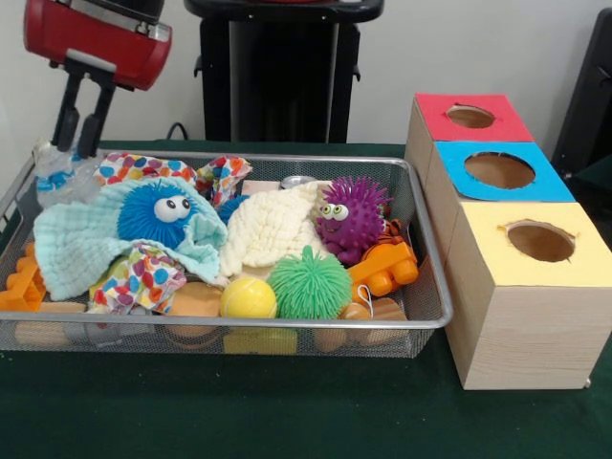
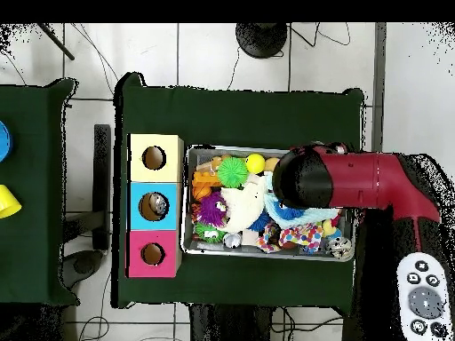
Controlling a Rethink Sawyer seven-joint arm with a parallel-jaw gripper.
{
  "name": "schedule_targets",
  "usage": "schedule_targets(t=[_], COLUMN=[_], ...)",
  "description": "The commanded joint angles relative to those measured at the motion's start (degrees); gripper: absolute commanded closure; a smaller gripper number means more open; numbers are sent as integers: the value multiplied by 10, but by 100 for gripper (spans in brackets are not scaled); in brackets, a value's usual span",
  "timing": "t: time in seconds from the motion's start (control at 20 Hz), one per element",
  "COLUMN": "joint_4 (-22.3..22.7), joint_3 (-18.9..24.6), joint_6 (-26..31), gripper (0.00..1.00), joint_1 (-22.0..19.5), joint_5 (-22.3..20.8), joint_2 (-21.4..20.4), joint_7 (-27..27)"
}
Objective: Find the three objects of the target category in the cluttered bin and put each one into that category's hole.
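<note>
Green-covered tabletop (image 1: 287, 411) under everything, white wall behind. Red arm (image 2: 364, 182) reaching across the right part of the basket in the overhead view. Wooden box (image 1: 507, 239) just beside the basket, three round holes on top: red panel (image 1: 470, 117) farthest, blue panel (image 1: 499, 170) in the middle, yellow panel (image 1: 540, 241) nearest in the front view. Wire mesh basket (image 1: 430, 316) heaped with toys and cloths. Pale blue cloth (image 1: 76, 244) spread at the left of the heap, cream cloth (image 1: 268, 229) in the middle, polka-dot cloth (image 1: 134, 277) partly under the blue one. Purple spiky ball with eyes (image 1: 352, 215) toward the right, touching the cream cloth; blue spiky ball with eyes (image 1: 158, 212) lying on the pale blue cloth; green spiky ball (image 1: 308, 284) near the front rim, beside a smooth yellow ball (image 1: 249, 298). Orange plastic block (image 1: 387, 268) just right of the green ball. Gripper (image 1: 78, 129) hanging above the far left corner of the basket, two dark fingers (image 1: 67, 120) slightly apart, released and grasping nothing.
</note>
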Motion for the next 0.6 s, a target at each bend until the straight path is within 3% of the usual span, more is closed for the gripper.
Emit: schedule_targets(t=[0.05,0.35,0.6], joint_4=[93,104,107], joint_3=[1,-11,-17], joint_6=[-12,-16,15], gripper=[100,100,100], joint_1=[12,19,28], joint_5=[69,117,162], joint_2=[33,33,21], joint_7=[139,151,147])
